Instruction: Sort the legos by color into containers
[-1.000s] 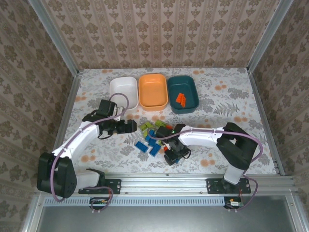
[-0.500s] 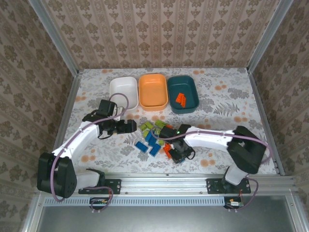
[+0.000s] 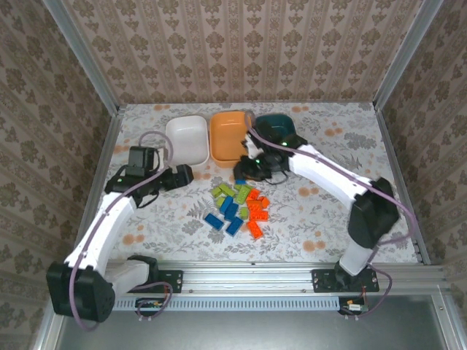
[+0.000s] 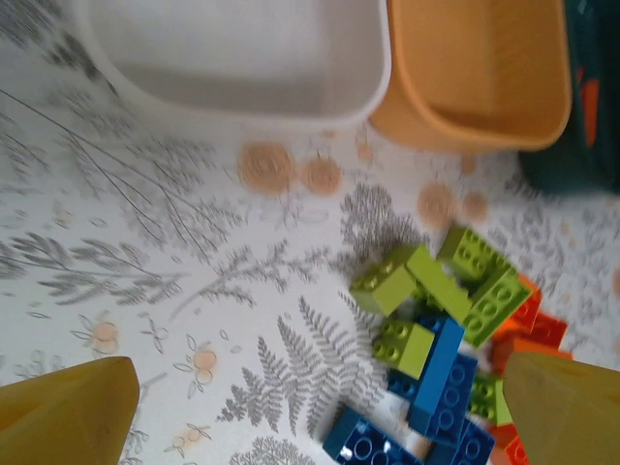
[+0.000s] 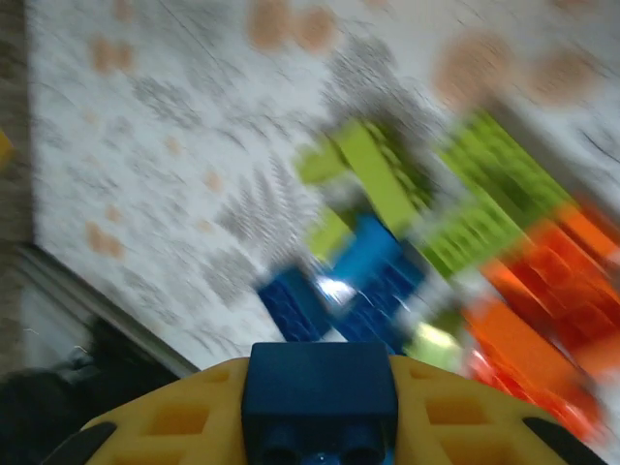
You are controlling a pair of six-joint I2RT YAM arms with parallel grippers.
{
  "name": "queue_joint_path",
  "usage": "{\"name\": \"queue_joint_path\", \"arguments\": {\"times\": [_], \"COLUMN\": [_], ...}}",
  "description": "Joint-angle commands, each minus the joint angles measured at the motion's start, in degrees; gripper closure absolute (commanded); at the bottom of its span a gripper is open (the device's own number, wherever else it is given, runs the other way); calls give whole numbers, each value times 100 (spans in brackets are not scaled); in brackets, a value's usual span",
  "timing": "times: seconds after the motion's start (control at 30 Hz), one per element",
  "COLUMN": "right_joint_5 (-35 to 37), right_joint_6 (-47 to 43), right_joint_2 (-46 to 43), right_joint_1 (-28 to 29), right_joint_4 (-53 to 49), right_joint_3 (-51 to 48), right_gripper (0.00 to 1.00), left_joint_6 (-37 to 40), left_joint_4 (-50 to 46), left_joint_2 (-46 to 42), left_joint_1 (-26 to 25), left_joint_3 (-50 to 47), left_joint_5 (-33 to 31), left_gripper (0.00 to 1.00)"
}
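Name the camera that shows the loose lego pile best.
Top external: the whole pile lies unblocked, colors distinct. Left wrist shows it closer and sharp, but cut off at the frame's lower right. Right wrist shows it blurred, beyond the blue brick in the right claw.

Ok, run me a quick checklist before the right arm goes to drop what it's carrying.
1. Right gripper shut on a blue brick: ok.
2. Left gripper open and empty, near the white bowl: ok.
3. Grippers apart from each other: ok.
4. Bowl for blue: cannot tell. The white bowl and orange bowl look empty, and the teal bowl has orange bricks in it.
5. Sorting done: not ok. A pile of green, blue and orange bricks lies loose on the table.
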Motion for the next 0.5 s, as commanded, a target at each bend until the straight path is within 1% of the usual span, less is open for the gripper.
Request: {"name": "queue_joint_path", "arguments": {"times": [0.0, 0.07, 0.1, 0.17, 0.27, 0.37, 0.43, 0.47], "right_joint_5": [-1081, -1141, -1098, -943, -625, -363, -171, -7], "right_joint_6": [1146, 1508, 1576, 1602, 1561, 1534, 1537, 1525], "right_joint_2": [999, 1588, 1810, 2343, 2891, 3209, 3274, 3293], "right_joint_1": [12, 29, 29, 29, -13, -146, -267, -335], "right_joint_4": [1300, 1636, 1643, 1477, 1140, 898, 894, 683], "right_joint_3": [713, 1313, 1599, 2337, 3201, 3645, 3659, 3669], "right_gripper": [69, 69, 69, 70, 70, 70, 70, 70], "left_joint_6": [-265, -151, -115, -98, -112, -40, 35, 65], "left_joint_4": [-215, -383, -422, -492, -590, -727, -808, -844], "left_joint_2": [-450, -546, -569, -611, -706, -818, -862, -884], "left_joint_1": [229, 263, 263, 264, 281, 303, 298, 298], "left_joint_3": [327, 455, 469, 446, 368, 351, 360, 364], "left_joint_5": [-518, -607, -606, -563, -543, -577, -625, -656], "left_gripper": [2, 1, 1, 1, 1, 0, 0, 0]}}
